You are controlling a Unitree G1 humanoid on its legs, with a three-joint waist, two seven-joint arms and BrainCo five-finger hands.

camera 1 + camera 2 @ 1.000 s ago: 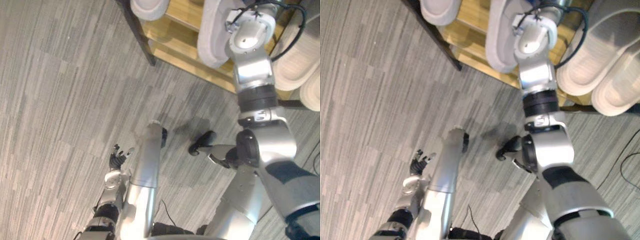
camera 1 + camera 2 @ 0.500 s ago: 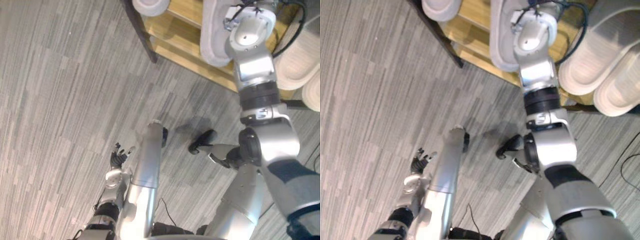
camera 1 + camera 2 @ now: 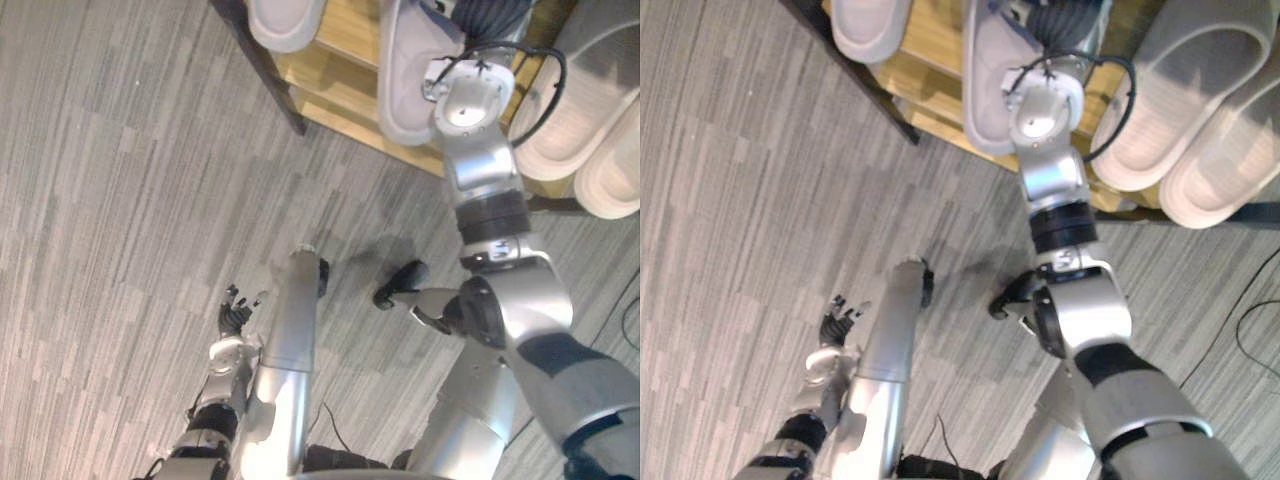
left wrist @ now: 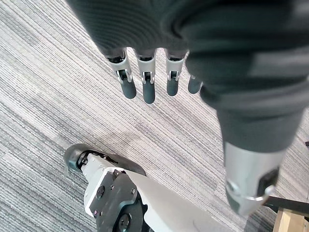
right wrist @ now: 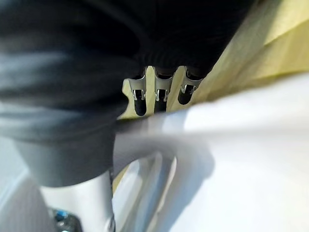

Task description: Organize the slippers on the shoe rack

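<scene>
Two hands are accounted for. Nearest the body, the left hand [image 3: 237,316] is held low over the grey floor [image 3: 120,200], spread loosely with nothing in it, and is judged idle.

Further out, the right arm is stretched up to the shoe rack [image 3: 335,85], which is built of wooden shelves on a dark frame. The right hand [image 3: 1062,22] is placed at the far end of a pale slipper [image 3: 400,95], which lies lengthwise on the shelf with its near end close to the front edge. Whether that hand is clamped on the slipper or merely laid against it cannot be told.

To the right, a pair of slippers [image 3: 565,110] lies side by side at a slant, just beside the arm. To the left, a single slipper [image 3: 287,18] sits well apart at the rack's corner.

The step in hand is judged to be the setting of the slipper into its place on the shelf. The next move is expected to call for the slipper to be squared with its neighbours. The hand would then need to be drawn clear without the pair being disturbed.
</scene>
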